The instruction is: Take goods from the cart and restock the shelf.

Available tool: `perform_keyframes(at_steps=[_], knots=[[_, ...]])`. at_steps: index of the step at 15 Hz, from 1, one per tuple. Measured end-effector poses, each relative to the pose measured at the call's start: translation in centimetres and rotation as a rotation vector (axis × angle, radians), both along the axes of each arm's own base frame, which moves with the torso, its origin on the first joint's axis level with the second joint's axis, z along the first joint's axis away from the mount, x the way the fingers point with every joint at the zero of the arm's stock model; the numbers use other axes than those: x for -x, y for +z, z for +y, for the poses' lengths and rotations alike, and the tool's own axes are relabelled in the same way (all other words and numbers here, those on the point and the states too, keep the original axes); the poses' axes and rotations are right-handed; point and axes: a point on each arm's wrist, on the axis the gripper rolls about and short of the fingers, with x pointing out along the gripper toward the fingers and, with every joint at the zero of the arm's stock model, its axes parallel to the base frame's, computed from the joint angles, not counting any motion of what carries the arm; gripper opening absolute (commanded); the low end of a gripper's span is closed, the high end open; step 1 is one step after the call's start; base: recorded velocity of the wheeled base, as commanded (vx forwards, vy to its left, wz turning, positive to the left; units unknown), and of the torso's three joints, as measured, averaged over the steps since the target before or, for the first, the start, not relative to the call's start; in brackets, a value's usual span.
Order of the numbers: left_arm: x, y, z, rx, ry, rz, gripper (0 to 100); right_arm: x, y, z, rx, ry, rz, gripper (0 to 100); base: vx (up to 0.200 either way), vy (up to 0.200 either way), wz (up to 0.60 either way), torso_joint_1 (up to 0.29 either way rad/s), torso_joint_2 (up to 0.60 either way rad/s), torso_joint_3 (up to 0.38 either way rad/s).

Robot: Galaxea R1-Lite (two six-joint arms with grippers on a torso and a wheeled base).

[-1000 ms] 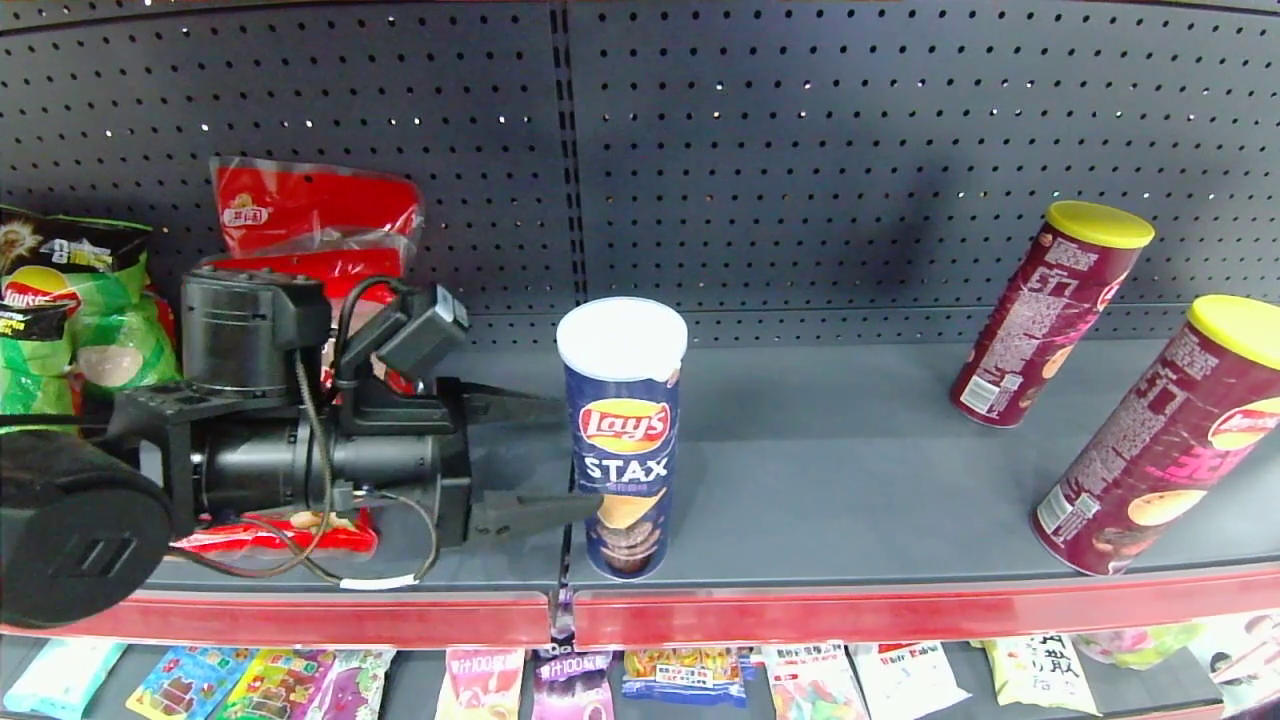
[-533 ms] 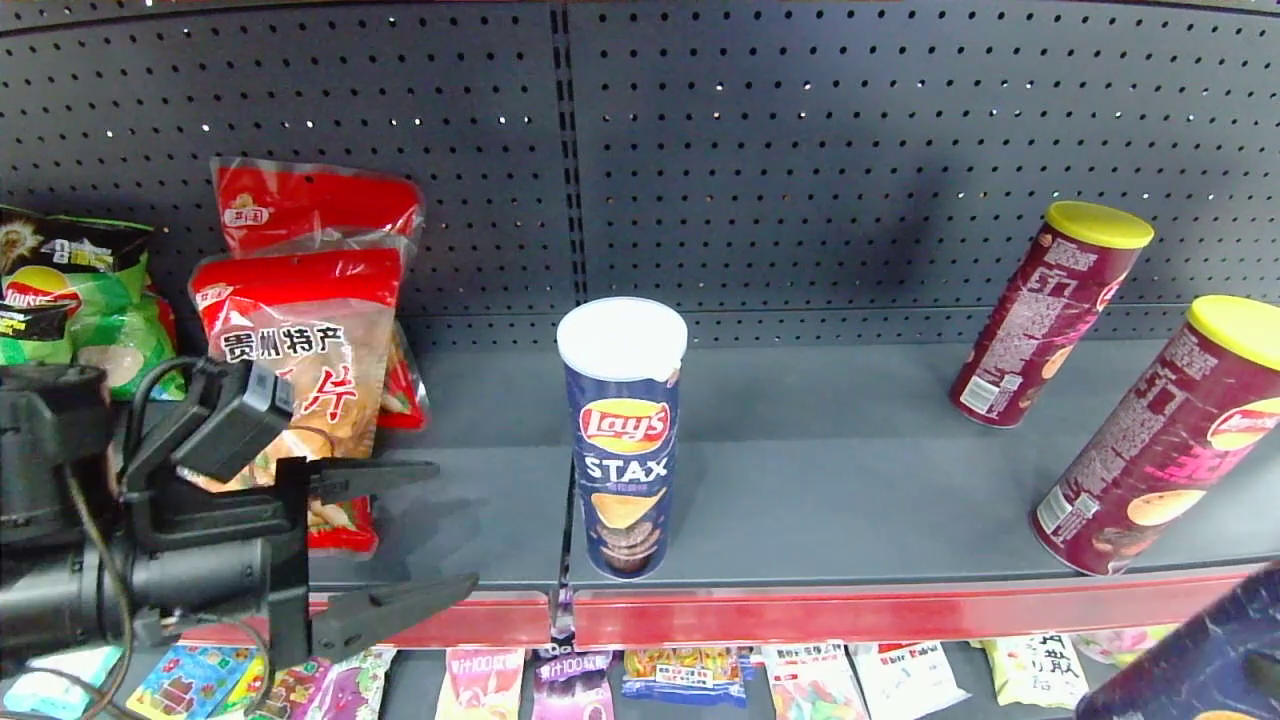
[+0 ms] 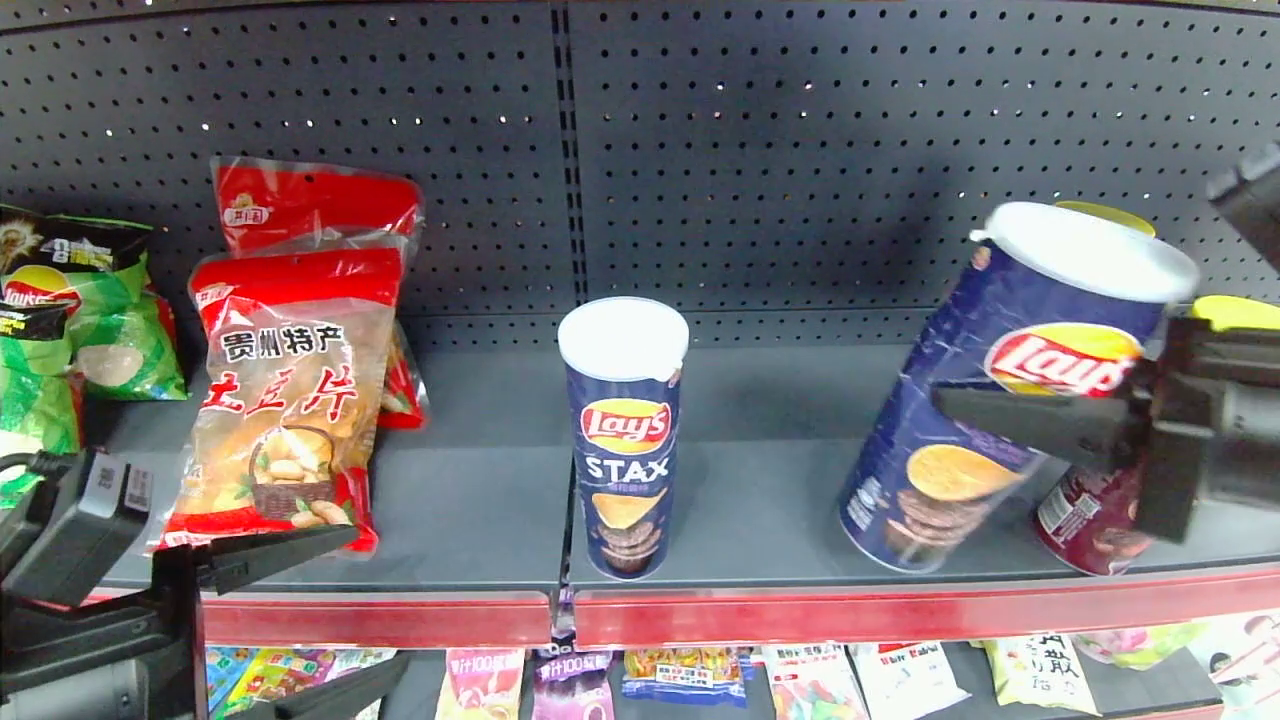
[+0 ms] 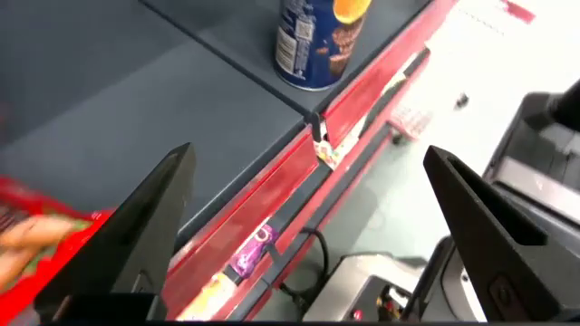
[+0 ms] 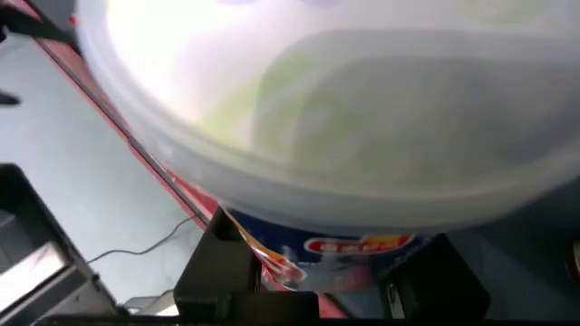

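One standing can (image 3: 622,440) upright on shelf (image 3: 480,500). Held can (image 3: 960,480) at its 3 o'clock, tilted, clamped in right gripper (image 3: 1010,415), base perhaps touching shelf; release left. Left gripper (image 3: 372,600) at 7 o'clock, jaws wide, empty.

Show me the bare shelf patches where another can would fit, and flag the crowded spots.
Two bare patches on the shelf: between the red snack bag and the standing blue can, and between that can and the tilted held can. Crowded: the right end, with a maroon can behind the held one, and the left end's green bags.
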Motion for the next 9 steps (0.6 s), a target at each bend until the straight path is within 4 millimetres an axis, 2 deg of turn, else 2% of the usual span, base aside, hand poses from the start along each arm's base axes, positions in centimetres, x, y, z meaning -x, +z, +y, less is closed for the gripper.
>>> perform_keyframes(at_steps=[3, 9], knots=[[1.2, -0.1, 0.3, -0.001, 0.005, 0.007, 100, -4.5, 1.0, 3.4, -0.004, 0.022, -0.011, 0, 0.0, 0.0, 0.0, 0.0, 0.0, 0.0], [1.5, 0.3, 0.4, 0.003, 0.018, -0.02, 100, -12.1, 0.2, 8.0, 0.002, 0.049, 0.011, 0, 0.0, 0.0, 0.0, 0.0, 0.0, 0.0]])
